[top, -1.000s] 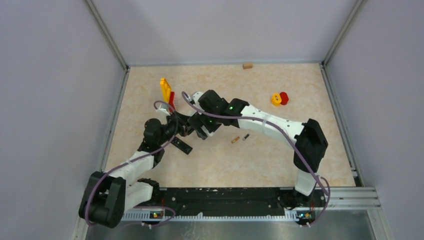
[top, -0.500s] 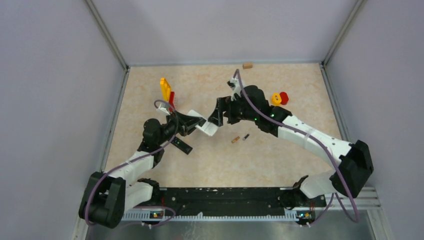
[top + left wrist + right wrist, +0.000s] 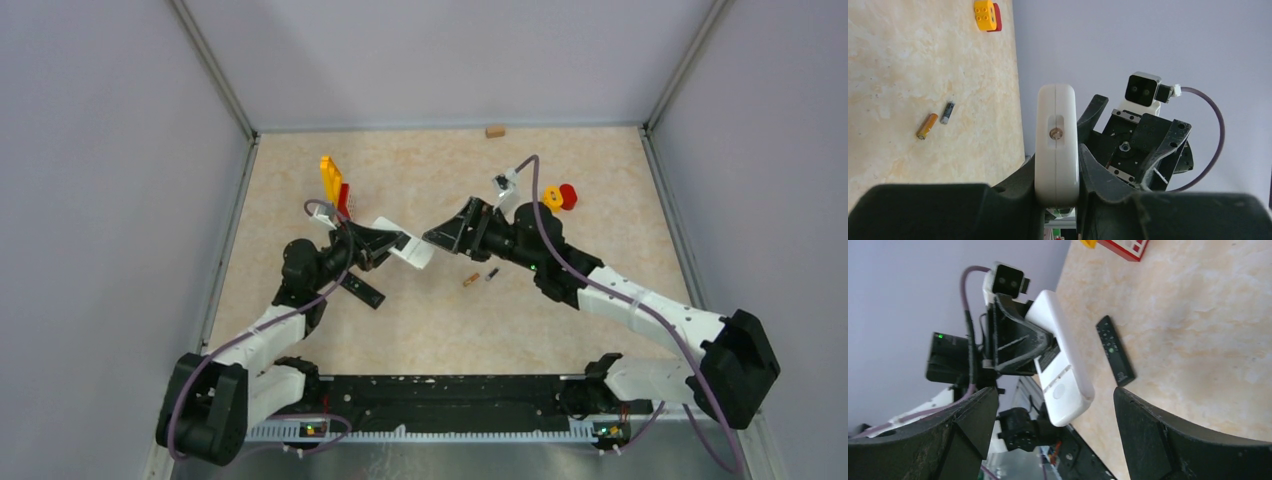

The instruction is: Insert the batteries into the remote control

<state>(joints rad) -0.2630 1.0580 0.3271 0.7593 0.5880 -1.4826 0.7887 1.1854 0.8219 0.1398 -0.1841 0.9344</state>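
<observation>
My left gripper (image 3: 388, 243) is shut on a white remote (image 3: 410, 252) and holds it above the table, its free end pointing right. In the left wrist view the remote (image 3: 1057, 125) stands edge-on between the jaws of the left gripper (image 3: 1057, 175). My right gripper (image 3: 446, 232) is open and empty, just right of the remote's end; in the right wrist view the remote (image 3: 1060, 360) lies ahead between the wide-open jaws of the right gripper (image 3: 1055, 394). An orange battery (image 3: 471, 280) and a dark battery (image 3: 491, 274) lie on the table, also in the left wrist view (image 3: 927, 126) (image 3: 947, 112). Other batteries are out of view.
A black remote (image 3: 362, 291) lies on the table under my left arm, also in the right wrist view (image 3: 1115, 351). Yellow and red blocks (image 3: 332, 180) stand at the back left, a red and yellow piece (image 3: 559, 197) at the back right, a small wooden block (image 3: 494, 131) by the far wall.
My right arm has raised and turned its gripper. Its open gripper now faces the remote's free end. The left gripper still holds the remote in place.
</observation>
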